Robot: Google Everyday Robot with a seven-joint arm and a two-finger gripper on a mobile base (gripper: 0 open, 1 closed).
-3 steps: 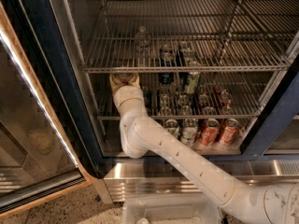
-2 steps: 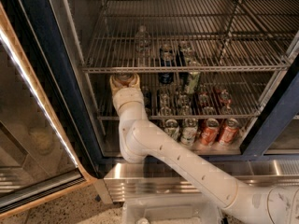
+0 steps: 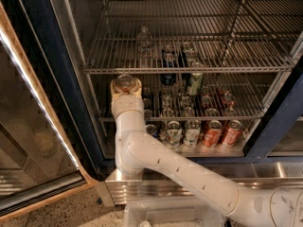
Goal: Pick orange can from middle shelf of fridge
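Note:
My gripper (image 3: 126,86) is at the left front of the open fridge (image 3: 57,79), just below the front rail of the top shelf. It is shut on the orange can (image 3: 125,82), which stands upright with its round silver lid facing the camera and amber sides showing between the fingers. The can is held in front of the rack, clear of the other drinks. My white arm rises to it from the lower right.
A clear bottle (image 3: 144,39) and dark cans (image 3: 169,56) stand on the middle shelf. Lower racks hold several cans, with red-orange ones (image 3: 222,132) at the right. The glass door (image 3: 28,141) hangs open at left. A ribbed steel panel (image 3: 156,186) runs below.

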